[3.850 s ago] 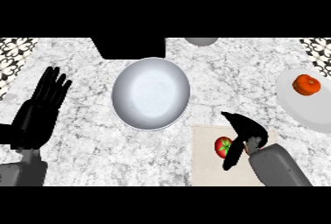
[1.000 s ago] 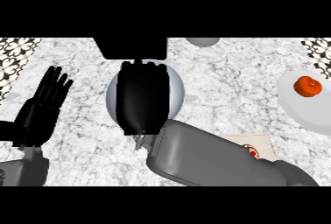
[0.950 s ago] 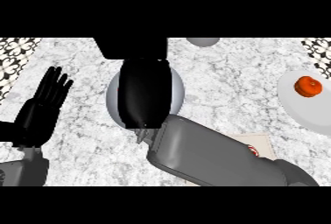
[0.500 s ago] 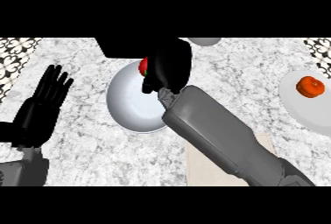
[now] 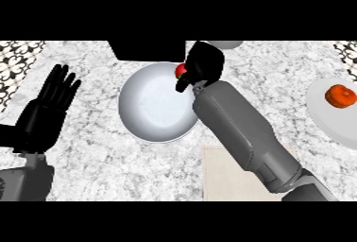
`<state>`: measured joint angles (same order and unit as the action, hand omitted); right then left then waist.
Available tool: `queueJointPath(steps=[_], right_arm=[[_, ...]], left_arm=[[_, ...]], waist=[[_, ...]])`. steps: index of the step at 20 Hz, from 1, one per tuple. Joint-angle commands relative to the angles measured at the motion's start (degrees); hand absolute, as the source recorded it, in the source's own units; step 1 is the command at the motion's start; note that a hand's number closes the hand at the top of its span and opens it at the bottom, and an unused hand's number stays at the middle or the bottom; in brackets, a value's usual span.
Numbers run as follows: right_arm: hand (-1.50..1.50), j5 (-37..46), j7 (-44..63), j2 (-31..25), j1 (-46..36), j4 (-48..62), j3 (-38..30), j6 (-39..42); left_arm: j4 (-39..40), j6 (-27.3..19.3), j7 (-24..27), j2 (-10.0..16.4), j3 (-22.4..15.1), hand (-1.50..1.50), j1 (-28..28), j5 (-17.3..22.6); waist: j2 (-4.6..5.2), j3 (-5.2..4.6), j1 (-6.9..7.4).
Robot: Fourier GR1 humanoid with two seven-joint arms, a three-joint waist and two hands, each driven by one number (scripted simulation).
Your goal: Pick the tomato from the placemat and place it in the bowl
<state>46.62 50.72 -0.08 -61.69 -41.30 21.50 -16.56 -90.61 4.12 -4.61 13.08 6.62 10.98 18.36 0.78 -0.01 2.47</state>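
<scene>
- Marble counter [image 5: 279,66] is holding a white bowl [image 5: 153,106].
- Right hand [image 5: 203,61] is curling round the tomato [image 5: 181,71] over its far rim.
- Opening nearer the middle is looking safer.

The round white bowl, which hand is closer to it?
Right. The right hand is over the bowl's far rim, holding the red tomato; the left hand rests open to its left.

My right forearm [image 5: 244,134] reaches from the near right corner of the surface slantwise toward its far edge. There my right hand [image 5: 203,64] hangs, fingers curled down round the tomato [image 5: 181,71]. My left hand [image 5: 47,111] rests open by the left edge, fingers straight and pointing away from me.
</scene>
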Motion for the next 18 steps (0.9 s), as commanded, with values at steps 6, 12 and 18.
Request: queueJointPath(steps=[6,12,18], right_arm=[[-1.5,-11.79,-19.77,0.08,-0.65,13.73,-8.74,-5.3],[-1.5,-20.18,-29.81,0.08,3.54,6.06,-10.99,-18.03],[-1.5,-28.82,-36.66,0.08,4.51,0.37,-18.88,-25.14]], left_arm=[[-1.01,0.54,1.27,-1.18,-1.19,0.0,-1.17,-0.73],[0.1,-0.89,0.62,-2.41,-2.06,0.0,-0.39,-1.81],[-1.1,-1.09,0.06,-1.07,0.13,0.0,-1.33,-0.98]], waist=[[0.61,0.06,1.42],[0.07,0.12,0.85],[-0.58,0.08,-0.79]])
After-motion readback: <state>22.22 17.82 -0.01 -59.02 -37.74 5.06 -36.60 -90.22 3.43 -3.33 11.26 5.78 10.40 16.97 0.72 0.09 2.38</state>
